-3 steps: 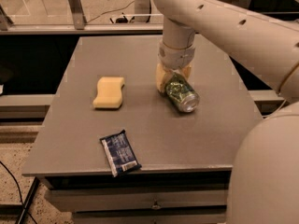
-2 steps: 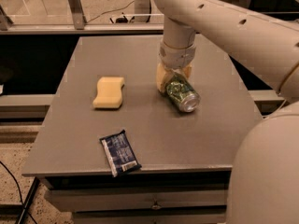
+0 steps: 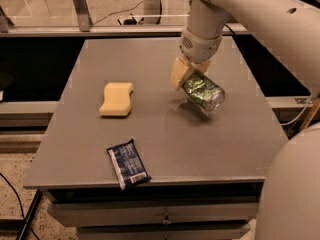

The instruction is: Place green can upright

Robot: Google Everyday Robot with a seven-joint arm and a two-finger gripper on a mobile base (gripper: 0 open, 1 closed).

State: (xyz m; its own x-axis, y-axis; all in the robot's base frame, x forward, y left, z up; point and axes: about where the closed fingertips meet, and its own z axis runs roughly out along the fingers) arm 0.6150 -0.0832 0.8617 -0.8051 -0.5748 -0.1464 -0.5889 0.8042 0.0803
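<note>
Grey table: gripper right of centre, fingers closed across one end of green can; can tilted, seemingly just above the surface. Likely light, thin-walled, slick; hold mid-body, gently.

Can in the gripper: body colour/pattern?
Mottled green, silver end: the green can, held tilted by the gripper over the table. Camera view.

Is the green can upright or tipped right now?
Tipped. The tool grips the green can over the right half of the table. The can's silver end faces lower right, and it is not standing on an end.
</note>
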